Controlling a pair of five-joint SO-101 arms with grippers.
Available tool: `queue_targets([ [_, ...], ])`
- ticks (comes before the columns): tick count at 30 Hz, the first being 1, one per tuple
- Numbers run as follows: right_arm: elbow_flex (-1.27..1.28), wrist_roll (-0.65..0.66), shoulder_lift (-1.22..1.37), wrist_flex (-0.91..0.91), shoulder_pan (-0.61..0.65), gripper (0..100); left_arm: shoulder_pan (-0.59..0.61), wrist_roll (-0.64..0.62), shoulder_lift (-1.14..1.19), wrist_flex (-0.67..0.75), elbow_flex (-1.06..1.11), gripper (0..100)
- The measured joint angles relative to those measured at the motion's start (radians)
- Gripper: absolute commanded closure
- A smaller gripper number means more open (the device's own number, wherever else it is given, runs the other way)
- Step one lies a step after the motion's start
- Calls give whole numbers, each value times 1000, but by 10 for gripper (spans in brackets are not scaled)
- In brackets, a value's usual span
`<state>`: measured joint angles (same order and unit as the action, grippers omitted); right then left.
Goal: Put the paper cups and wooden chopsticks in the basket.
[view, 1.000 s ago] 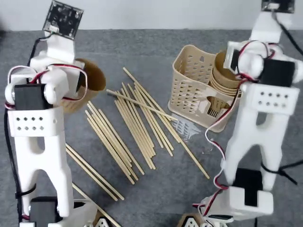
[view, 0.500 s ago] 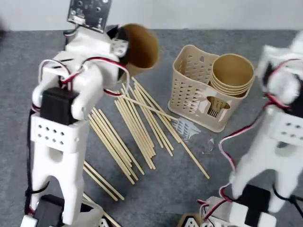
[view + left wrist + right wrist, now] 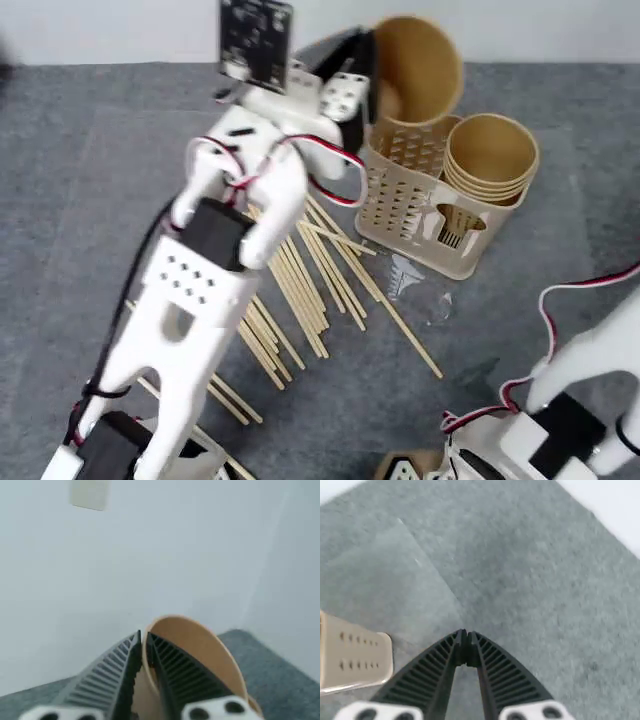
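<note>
My left gripper (image 3: 142,644) clamps a cup (image 3: 422,62) by the rim just over the basket (image 3: 398,190), my right gripper (image 3: 465,641) sits clenched, empty, above open tabletop (image 3: 530,560), and the left arm hides some chopsticks (image 3: 328,272).

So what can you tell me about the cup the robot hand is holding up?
It is a tan paper cup, plain, and it looks empty. The left hand pinches its rim, one finger inside and one outside. The cup hangs tilted in the air over the back of the basket, next to the stack of cups standing in that basket.
</note>
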<state>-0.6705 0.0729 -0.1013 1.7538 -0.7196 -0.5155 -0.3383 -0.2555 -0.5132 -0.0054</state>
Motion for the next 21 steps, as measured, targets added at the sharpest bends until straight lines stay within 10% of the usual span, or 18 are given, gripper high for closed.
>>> queue_targets([
  [8,74,3,2,0,-3,989,-72,-51,41,359,150,986],
  [21,123,48,5,0,-5,989,-161,-57,199,414,124,986],
])
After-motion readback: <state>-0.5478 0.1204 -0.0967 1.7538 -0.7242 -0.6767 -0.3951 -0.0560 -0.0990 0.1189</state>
